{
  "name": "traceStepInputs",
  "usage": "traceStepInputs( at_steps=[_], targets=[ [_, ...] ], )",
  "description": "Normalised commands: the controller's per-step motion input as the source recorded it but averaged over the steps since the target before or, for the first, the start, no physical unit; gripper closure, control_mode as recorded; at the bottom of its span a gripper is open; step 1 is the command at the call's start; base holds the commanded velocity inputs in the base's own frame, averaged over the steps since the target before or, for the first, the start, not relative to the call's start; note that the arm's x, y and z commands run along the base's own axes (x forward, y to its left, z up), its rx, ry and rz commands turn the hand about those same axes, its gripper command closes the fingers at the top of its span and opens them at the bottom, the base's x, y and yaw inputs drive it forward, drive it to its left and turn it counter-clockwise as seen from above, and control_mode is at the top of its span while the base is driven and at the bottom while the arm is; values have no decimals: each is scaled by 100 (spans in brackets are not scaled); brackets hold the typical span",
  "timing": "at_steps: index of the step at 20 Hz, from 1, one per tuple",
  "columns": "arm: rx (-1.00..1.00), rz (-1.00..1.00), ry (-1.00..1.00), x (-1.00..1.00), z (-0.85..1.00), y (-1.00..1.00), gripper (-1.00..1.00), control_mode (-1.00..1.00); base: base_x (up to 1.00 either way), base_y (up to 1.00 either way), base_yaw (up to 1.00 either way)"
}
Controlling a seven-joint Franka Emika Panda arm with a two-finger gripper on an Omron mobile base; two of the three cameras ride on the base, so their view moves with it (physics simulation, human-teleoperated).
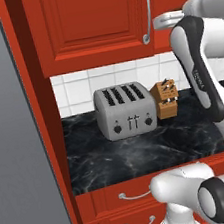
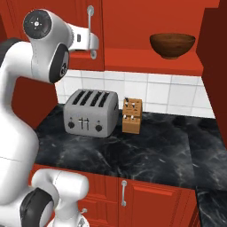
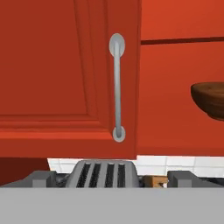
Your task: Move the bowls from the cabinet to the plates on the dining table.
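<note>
A dark glossy brown bowl [image 2: 172, 45] stands upright on the red shelf of the cabinet [image 2: 150, 66], whose right side is open. The same bowl [image 3: 210, 99] is cut off by the right edge of the hand view. The cabinet's left door [image 3: 52, 65] is shut, with its long silver handle [image 3: 117, 92] straight ahead of my gripper [image 3: 113, 178]. The gripper is open and empty, its fingertips [image 3: 41, 178] wide apart, a short way in front of the door and left of the bowl. The plates and the dining table are out of view.
Below the cabinet, a grey four-slot toaster [image 2: 91, 113] and a wooden knife block [image 2: 132, 116] stand on the black counter [image 2: 146, 155] backed by white tiles. Red drawers [image 1: 131, 197] and a lower cabinet door [image 2: 146, 201] run under the counter.
</note>
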Motion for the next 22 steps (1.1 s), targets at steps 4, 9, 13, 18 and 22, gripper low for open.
traceStepInputs(
  at_steps=[4,9,13,18,22],
  targets=[
    [0,0,-2,46,0,2,-100,-100,0,0,0],
    [0,0,-1,46,0,6,-100,-100,0,0,0],
    [0,0,0,50,0,0,-100,-100,0,0,0],
    [0,0,0,52,0,0,-100,-100,0,0,0],
    [0,0,0,54,0,0,-100,-100,0,0,0]
  ],
)
